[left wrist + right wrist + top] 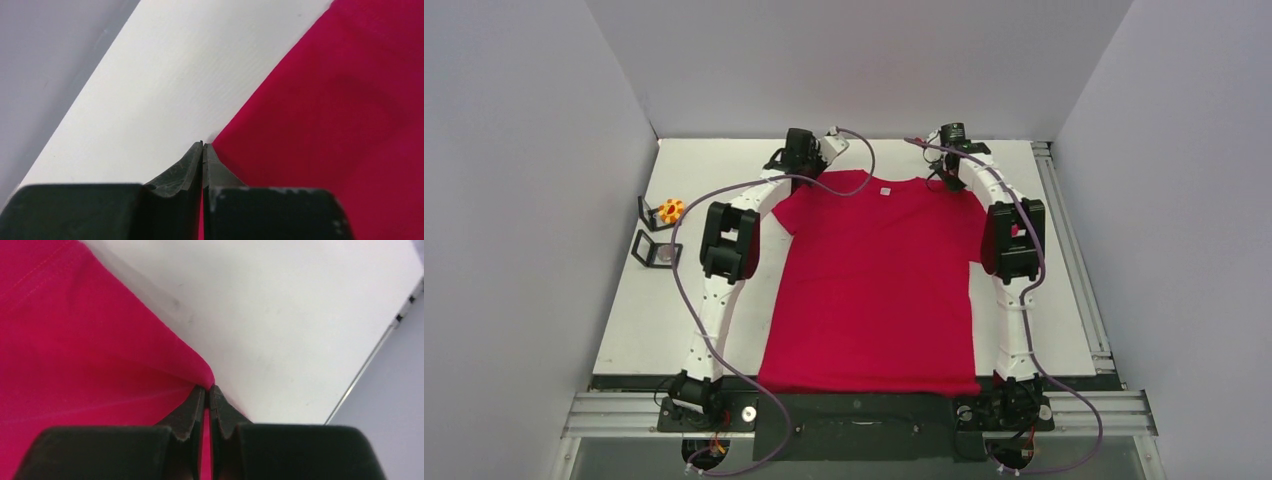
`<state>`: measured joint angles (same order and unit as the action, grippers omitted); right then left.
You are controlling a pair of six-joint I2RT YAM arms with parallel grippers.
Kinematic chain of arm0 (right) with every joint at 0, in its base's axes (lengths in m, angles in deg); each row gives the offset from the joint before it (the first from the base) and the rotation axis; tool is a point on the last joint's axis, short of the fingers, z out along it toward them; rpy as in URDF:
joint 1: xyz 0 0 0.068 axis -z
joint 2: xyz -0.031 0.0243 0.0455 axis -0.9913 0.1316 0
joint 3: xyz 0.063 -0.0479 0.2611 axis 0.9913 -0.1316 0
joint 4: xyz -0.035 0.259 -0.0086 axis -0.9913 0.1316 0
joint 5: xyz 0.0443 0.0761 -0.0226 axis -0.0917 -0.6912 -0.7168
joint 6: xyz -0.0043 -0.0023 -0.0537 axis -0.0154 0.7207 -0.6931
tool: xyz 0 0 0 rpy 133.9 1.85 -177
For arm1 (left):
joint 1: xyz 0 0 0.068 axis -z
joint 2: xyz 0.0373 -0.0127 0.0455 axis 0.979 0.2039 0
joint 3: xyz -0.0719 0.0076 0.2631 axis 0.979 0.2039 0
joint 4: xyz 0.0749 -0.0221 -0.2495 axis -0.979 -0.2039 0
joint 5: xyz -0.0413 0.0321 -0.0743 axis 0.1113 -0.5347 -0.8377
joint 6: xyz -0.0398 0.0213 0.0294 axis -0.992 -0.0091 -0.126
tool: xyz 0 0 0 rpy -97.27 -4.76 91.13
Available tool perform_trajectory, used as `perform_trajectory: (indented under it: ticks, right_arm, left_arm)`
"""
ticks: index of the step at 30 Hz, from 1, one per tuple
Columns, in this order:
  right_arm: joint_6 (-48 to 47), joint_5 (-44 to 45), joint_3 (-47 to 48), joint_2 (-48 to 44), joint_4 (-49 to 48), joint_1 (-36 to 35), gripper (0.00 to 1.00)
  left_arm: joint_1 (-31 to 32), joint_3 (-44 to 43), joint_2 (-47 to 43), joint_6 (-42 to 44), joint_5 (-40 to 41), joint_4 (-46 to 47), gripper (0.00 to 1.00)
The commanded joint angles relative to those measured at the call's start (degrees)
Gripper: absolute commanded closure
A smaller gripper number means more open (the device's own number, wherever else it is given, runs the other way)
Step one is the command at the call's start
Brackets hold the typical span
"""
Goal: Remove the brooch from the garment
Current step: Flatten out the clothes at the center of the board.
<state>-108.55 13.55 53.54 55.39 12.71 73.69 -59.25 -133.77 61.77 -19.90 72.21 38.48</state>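
The red T-shirt (874, 290) lies flat on the white table, neckline at the far side, with a small white label (886, 191) inside it. My left gripper (802, 178) is at the shirt's far left shoulder, shut on its edge; the left wrist view shows the jaws (202, 145) closed with red cloth (325, 125) between them. My right gripper (944, 178) is at the far right shoulder, shut on a pinch of cloth (75, 355) in the right wrist view (207, 387). No brooch shows on the shirt. A small orange and yellow flower-like piece (671, 210), possibly the brooch, lies on the table to the left.
Two black clip-like stands (652, 213) (652, 250) sit next to the orange piece at the table's left edge. Grey walls close in the left, far and right sides. A metal rail (1069, 250) runs along the right edge.
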Motion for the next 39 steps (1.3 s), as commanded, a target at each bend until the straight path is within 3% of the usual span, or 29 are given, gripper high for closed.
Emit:
perform_trajectory:
  ticks: [1,3,4,7,8,9,11,14,20,26,33,36,39]
  right_arm:
    - [1.1,9.2,4.4,1.1,-8.0,0.6,1.0]
    - [0.5,10.3,4.8,1.5,-8.9,0.7,0.97]
    - [-0.1,10.6,5.0,1.5,-8.9,0.8,0.88]
    - [-0.5,9.3,5.0,0.7,-7.4,0.9,0.7]
    - [-0.4,8.1,4.6,-0.3,-7.1,1.0,0.59]
    - [0.0,7.4,3.7,-0.9,-6.6,1.0,0.56]
    - [0.9,5.2,2.1,-3.1,-5.9,1.0,0.46]
    - [2.4,2.3,0.2,-6.4,-5.2,0.9,0.39]
    - [4.8,-1.2,0.4,-10.2,-2.3,1.2,0.36]
    - [6.5,-2.9,0.2,-12.6,1.2,2.8,0.36]
    - [7.7,-3.5,-0.8,-14.8,3.2,5.7,0.36]
    - [7.6,-3.4,-2.0,-15.8,3.3,6.7,0.36]
    - [7.4,-3.6,-3.4,-17.1,3.5,7.1,0.36]
  left_arm:
    - [-1.5,-5.9,2.2,-1.0,2.1,6.3,1.0]
    - [-1.7,-8.8,3.2,-3.4,1.7,5.5,1.0]
    - [-1.8,-11.2,3.3,-5.2,1.6,4.7,0.94]
    - [-3.3,-13.5,1.6,-11.1,1.1,-0.2,0.44]
    - [-3.9,-12.9,0.7,-15.2,0.4,-1.9,0.37]
    - [-5.4,-12.5,-1.3,-17.8,-0.2,-2.9,0.28]
    - [-8.2,-10.6,-4.2,-25.7,-1.9,-6.4,0.2]
    - [-12.5,-3.9,-9.3,-39.9,-4.2,-9.9,0.16]
    - [-14.8,11.5,-15.6,-52.7,-0.4,-9.6,0.3]
    - [-14.8,13.6,-13.3,-56.4,1.5,-10.2,0.39]
    - [-13.3,13.4,-10.8,-57.8,-2.5,-8.8,0.44]
    - [-12.9,12.9,-10.1,-57.7,-4.0,-7.9,0.64]
    - [-11.0,12.3,-11.7,-55.1,-3.7,-5.6,0.96]
